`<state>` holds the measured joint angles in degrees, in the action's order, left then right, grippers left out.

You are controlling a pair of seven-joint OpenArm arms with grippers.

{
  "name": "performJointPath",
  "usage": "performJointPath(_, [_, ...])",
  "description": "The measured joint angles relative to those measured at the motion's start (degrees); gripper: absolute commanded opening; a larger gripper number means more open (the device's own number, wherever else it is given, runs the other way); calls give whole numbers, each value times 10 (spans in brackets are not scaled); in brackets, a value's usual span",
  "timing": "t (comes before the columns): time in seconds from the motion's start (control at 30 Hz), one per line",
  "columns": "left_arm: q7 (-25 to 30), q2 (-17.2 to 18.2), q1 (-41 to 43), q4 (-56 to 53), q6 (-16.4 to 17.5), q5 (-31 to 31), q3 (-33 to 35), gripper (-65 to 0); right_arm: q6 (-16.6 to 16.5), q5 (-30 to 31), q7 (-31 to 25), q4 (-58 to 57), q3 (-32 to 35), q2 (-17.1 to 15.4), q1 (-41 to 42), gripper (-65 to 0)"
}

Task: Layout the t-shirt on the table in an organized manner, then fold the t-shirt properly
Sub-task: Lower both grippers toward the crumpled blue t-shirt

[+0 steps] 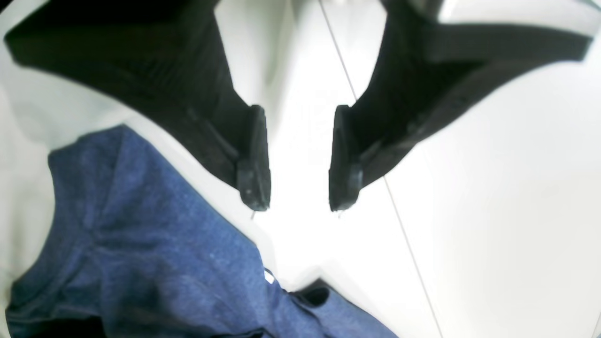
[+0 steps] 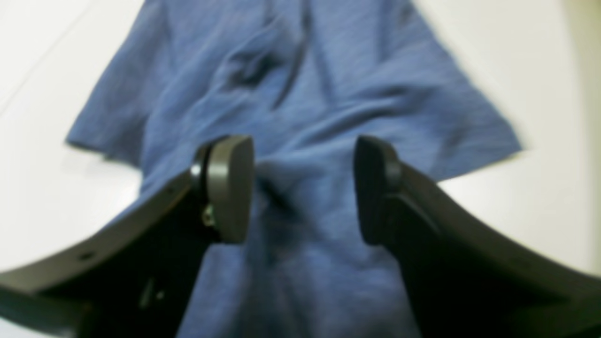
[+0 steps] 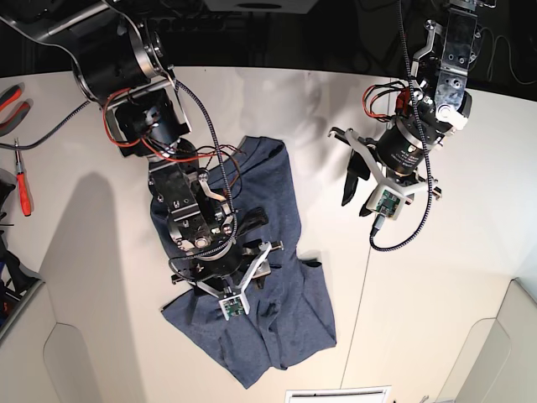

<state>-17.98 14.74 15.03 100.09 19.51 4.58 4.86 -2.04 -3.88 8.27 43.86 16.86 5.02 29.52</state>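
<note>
The navy-blue t-shirt lies crumpled and elongated on the off-white table, left of centre; no lettering shows. My right gripper hangs low over the shirt's lower middle. In the right wrist view it is open, with wrinkled shirt fabric under and between the pads, not clamped. My left gripper is open and empty over bare table to the right of the shirt. In the left wrist view it is above the table seam, with a shirt edge at the lower left.
Red-handled pliers and other tools lie at the table's far left edge. A white sheet sits at the near edge. The table's thin seam runs right of the shirt. Cables hang from both arms.
</note>
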Motion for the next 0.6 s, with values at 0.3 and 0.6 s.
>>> performJointPath(0.3, [0,-1,-1,0,0,0,0,-407,43,-24,-15,-47,0,4,5,-343])
performJointPath(0.6, [0,-1,-1,0,0,5,0,-407,102,-29,-37,-47,0,4,5,-650])
